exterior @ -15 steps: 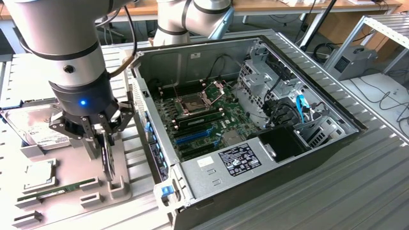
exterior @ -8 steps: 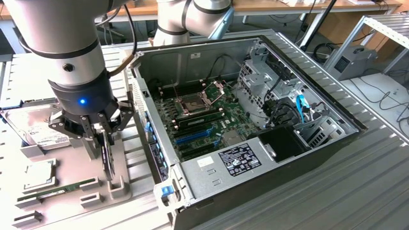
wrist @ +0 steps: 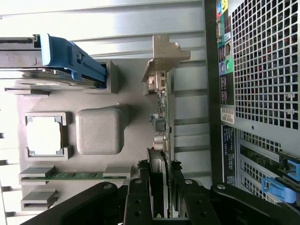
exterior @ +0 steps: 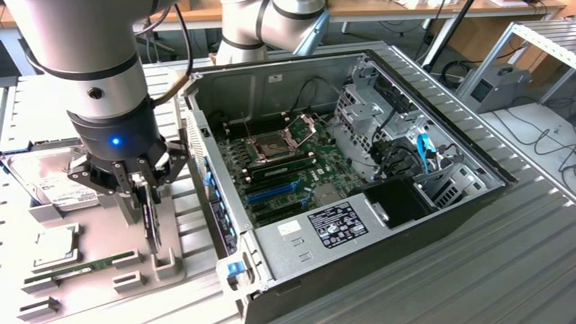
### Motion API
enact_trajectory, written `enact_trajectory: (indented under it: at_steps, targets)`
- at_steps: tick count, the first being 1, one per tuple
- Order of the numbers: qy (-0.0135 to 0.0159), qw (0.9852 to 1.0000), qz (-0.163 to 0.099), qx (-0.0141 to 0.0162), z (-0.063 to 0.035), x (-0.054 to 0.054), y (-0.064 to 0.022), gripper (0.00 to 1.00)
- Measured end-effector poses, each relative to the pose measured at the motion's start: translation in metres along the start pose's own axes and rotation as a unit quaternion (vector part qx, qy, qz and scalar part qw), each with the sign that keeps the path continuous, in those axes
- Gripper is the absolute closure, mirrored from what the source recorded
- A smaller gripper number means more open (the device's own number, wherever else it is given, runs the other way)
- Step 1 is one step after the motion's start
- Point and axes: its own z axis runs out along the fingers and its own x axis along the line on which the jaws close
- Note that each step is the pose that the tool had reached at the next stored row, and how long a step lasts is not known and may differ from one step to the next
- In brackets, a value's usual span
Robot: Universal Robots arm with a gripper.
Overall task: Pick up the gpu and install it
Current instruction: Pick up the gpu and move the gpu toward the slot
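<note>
Picking up the gpu, which stands on edge in its holder just beside the case, I have my claw clamped across it; freeing it calls for a straight, untilted lift.

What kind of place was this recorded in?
Probably a robotics lab or workshop: an open computer case sits on a ribbed metal table, beside a grey parts holder, with cabled desks behind.

Exterior view: bright, even overhead rm light, soft shadows. Case interior darker twd 12 o'clock; blue LED glows at 9 o'clock. Wrist view: processor lid blown white, ribbed table glary, gripper near-black.
</note>
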Motion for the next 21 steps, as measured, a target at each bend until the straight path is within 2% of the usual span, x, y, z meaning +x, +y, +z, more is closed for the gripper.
enact_trajectory:
  at_steps: [21]
  targets:
    - [-0.0001, 1.0000, 0.000, 0.0000, -0.0047, -0.0001, -0.0001, 0.71]
